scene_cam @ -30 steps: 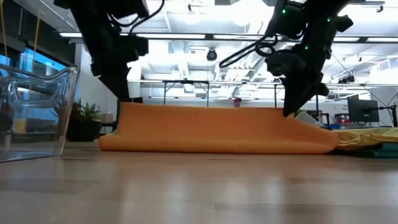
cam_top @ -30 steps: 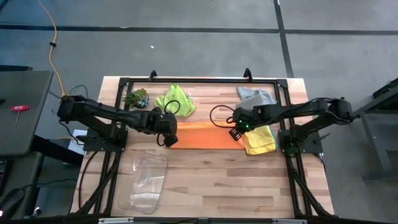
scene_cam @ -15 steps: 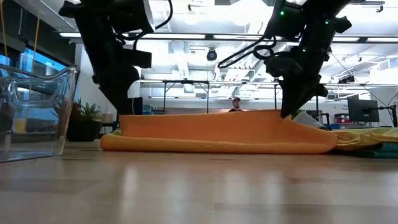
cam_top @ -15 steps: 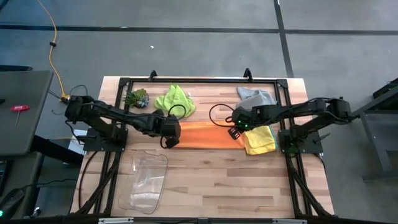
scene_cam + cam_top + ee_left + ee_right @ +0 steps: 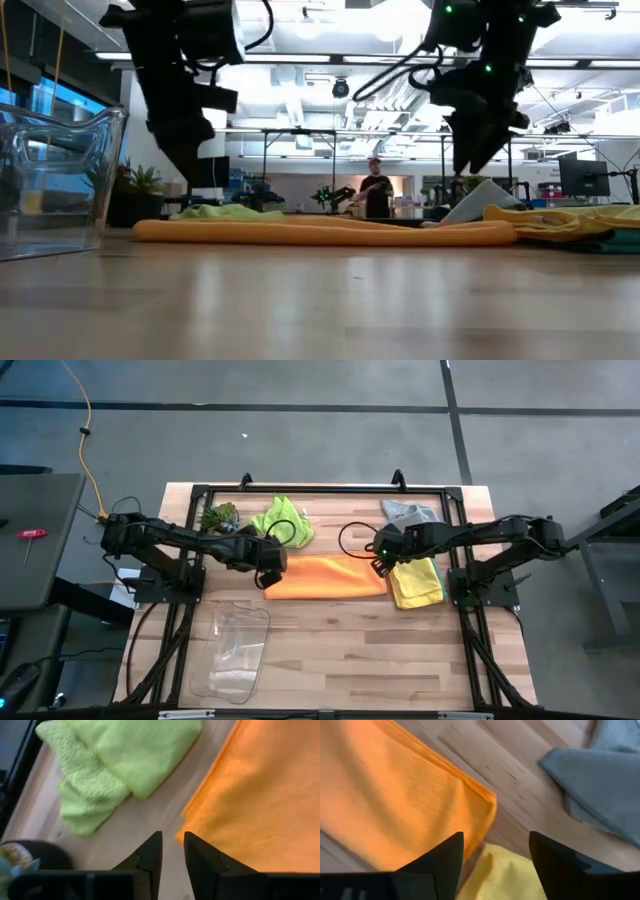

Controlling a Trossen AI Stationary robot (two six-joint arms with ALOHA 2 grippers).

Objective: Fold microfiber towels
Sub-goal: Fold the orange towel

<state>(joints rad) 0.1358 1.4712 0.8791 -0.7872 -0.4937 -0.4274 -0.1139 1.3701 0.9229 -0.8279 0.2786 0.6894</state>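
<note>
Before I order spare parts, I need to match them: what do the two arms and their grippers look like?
Both arms are dark, jointed and slim, with looping black cables near the wrists. The left gripper has two black, wedge-shaped fingers; the right gripper has the same dark tapered fingers. A small green light glows on the right arm's wrist.

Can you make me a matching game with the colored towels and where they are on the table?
Things:
1. orange towel
2. lime green towel
3. grey towel
4. yellow towel

Places:
A. back of the table, on the right arm's side
B. flat in the middle, between both grippers
C. beside the small plant
D. right next to the orange towel, on the right arm's side

Pairs: 1-B, 2-C, 3-A, 4-D
</note>
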